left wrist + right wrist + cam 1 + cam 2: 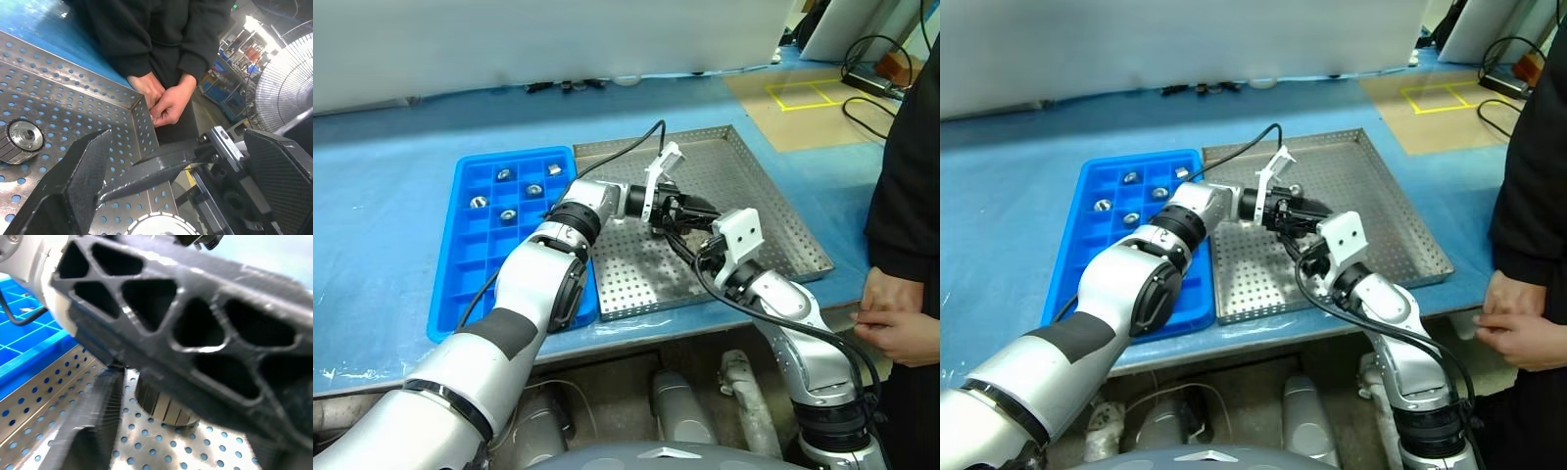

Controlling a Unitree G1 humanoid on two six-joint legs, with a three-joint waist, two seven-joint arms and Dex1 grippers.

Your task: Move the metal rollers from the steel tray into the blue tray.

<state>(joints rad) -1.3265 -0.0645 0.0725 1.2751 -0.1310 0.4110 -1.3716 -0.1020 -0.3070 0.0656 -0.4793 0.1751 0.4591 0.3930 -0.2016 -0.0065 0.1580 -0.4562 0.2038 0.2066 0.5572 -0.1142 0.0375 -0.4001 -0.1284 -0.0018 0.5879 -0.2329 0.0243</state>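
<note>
Metal rollers split between two trays, both arms meeting over the steel tray.

Five metal rollers [506, 174] sit in compartments near the far end of the blue tray [470, 284], which lies against the left rim of the steel tray [773, 211] on the bench [382, 196]. I see one more roller [22, 140] lying on the steel tray's perforated floor beside my left end effector [171, 186], whose fingers stand wide apart and empty. My right end effector [690, 235] is at the middle of the steel tray with a roller [164, 406] just ahead of it; I cannot tell whether it grips anything. A person's hands [901, 318] wait off the bench's right edge.
</note>
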